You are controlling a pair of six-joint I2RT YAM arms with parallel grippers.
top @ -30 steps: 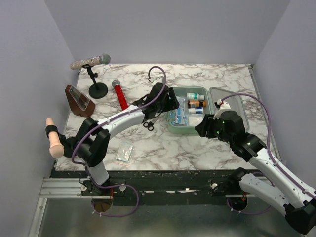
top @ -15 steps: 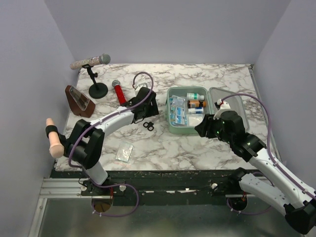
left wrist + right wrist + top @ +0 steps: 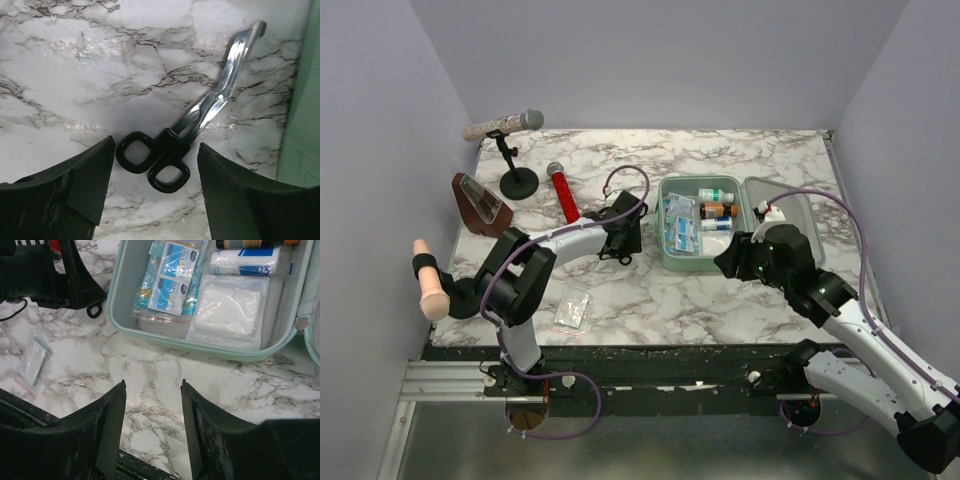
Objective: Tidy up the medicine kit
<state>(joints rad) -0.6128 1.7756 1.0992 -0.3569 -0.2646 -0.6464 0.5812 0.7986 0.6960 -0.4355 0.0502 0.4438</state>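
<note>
Surface: white marble-pattern table [image 3: 720, 300] with grey veins, inside plain grey walls.
Left gripper [image 3: 156, 172]: jaws spread wide, low over the table, one finger on each side of the scissors' black loops; nothing gripped.
Scissors [image 3: 200, 115]: flat on the table, closed, bent steel blades pointing away from the gripper towards the kit's green wall at the right edge of the left wrist view.
Right gripper [image 3: 152, 405]: jaws apart with only bare marble between them, above the table just in front of the kit's near wall.
Kit [image 3: 117, 300]: mint-green case lying open right of centre on the table, lid [image 3: 812, 205] folded out to the right.
Kit contents: blue packets [image 3: 172, 275] on the left, white pad [image 3: 227, 310] beside them, three small bottles [image 3: 717, 210] along the far side.
Bag [image 3: 32, 360]: small, clear, flat on the table near the front edge, well apart from the kit.
Far left: red microphone [image 3: 563, 192] lying flat, another microphone on a stand [image 3: 505, 125], brown holder [image 3: 480, 203].
</note>
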